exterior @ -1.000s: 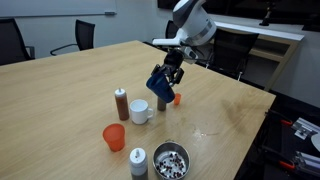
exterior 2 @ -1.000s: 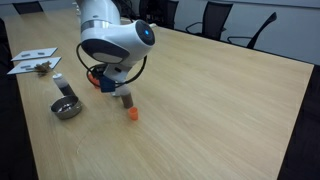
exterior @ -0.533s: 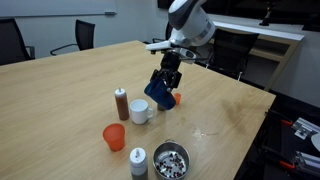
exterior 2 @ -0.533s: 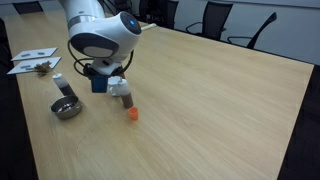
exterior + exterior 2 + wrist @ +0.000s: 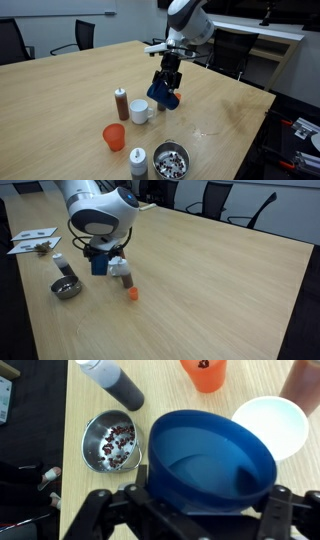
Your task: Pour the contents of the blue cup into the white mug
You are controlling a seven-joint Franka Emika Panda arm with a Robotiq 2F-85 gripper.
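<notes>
My gripper is shut on the dark blue cup and holds it above the table, just beside the white mug. In the wrist view the blue cup fills the centre with its open mouth facing the camera. My gripper's fingers clamp its sides, and the white mug lies at its upper right rim. I cannot make out anything inside the cup. In an exterior view the blue cup hangs under the wrist, and the mug is visible beside it.
An orange-red cup, a brown bottle, a white-capped dark shaker and a metal bowl with small pieces stand around the mug. A small orange object lies beside the blue cup. The table edge is close by.
My gripper has carried the blue cup a little toward the metal bowl and turned the wrist. Over the last half second it has barely moved.
</notes>
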